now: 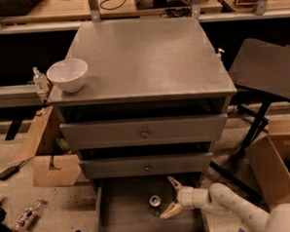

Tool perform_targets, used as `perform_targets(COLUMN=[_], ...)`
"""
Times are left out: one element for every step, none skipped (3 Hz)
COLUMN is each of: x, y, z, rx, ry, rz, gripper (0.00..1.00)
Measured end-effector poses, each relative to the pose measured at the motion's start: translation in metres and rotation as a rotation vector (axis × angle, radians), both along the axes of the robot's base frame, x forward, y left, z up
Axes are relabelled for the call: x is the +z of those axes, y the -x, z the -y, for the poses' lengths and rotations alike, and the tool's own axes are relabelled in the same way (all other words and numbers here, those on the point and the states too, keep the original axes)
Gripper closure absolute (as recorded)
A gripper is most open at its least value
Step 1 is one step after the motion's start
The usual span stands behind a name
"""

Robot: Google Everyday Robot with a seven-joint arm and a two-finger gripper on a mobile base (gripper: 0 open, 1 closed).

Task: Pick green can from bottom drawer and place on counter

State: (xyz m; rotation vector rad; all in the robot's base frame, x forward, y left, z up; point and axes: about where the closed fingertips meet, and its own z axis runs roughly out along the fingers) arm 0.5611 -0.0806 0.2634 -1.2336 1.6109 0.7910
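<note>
The green can (155, 202) stands upright on the floor of the open bottom drawer (126, 221), seen from above with its silver top showing. My gripper (170, 198) is inside the drawer just right of the can, its two pale fingers spread open towards it, one finger (175, 183) behind and one in front. The fingers do not touch the can. The white arm comes in from the lower right. The counter (142, 59) is the grey speckled cabinet top above.
A white bowl (68, 74) sits at the counter's front left corner. Two shallower drawers with knobs (145, 133) overhang the bottom drawer. Cardboard boxes (55, 169) and a bottle (26, 214) lie on the floor left; a box (277, 167) and a dark chair (267, 70) stand right.
</note>
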Motion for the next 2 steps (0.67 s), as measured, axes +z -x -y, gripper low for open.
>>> perform_targets(x=[-0.031,-0.069], y=[-0.018,-0.02], z=[-0.014,-0.026], rx=[0.02,0.066], ry=[-0.011,-0.003], rz=[0.006,-0.009], gripper=[0.0,0.04])
